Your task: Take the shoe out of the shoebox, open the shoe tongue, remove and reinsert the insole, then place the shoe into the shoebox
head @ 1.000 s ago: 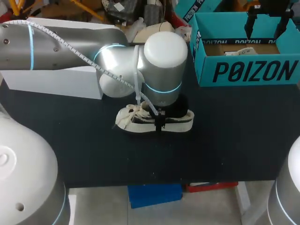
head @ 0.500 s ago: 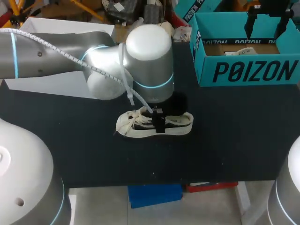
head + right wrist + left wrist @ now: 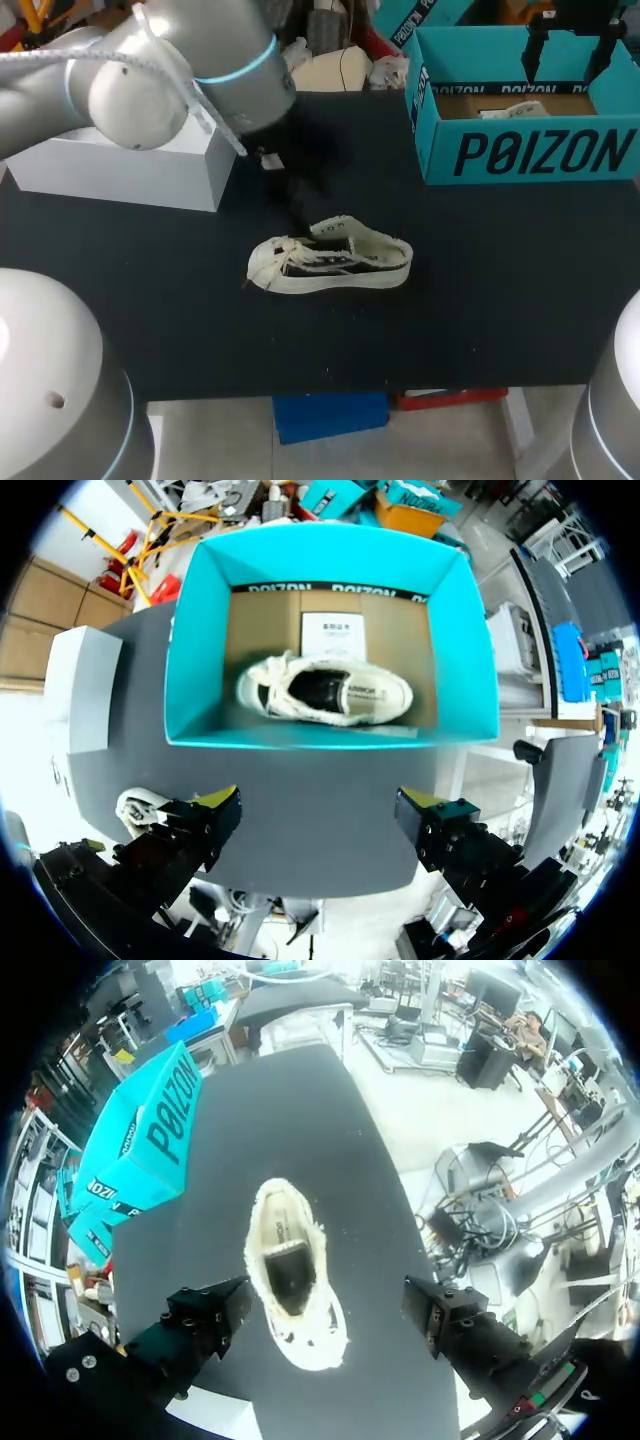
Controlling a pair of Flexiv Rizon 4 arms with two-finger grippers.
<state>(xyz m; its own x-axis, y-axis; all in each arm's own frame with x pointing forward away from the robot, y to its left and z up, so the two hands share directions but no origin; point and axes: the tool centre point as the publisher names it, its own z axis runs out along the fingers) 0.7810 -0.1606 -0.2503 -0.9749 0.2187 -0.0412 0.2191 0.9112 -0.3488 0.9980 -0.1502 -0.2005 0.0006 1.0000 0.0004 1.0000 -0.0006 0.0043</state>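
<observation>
Tabletop [image 3: 500,300] in your head view carries the cream shoe [image 3: 330,265] at the middle of the frame. It stands on its sole with the toe toward the left and the collar toward the right. The left arm [image 3: 150,60] comes in from the upper left of the frame, above a white box [image 3: 120,170].

In your left wrist view the left gripper [image 3: 325,1305] hangs over the shoe with its fingers spread wide. Neither finger touches the shoe, and you look straight down into its dark inside.

The teal shoebox [image 3: 530,150] sits at the upper right of the head frame. In your right wrist view the right gripper [image 3: 318,808] is above the shoebox, fingers apart and holding nothing. Inside the box, ahead of the fingers, lie a second shoe [image 3: 325,690] and a white card [image 3: 330,632].
</observation>
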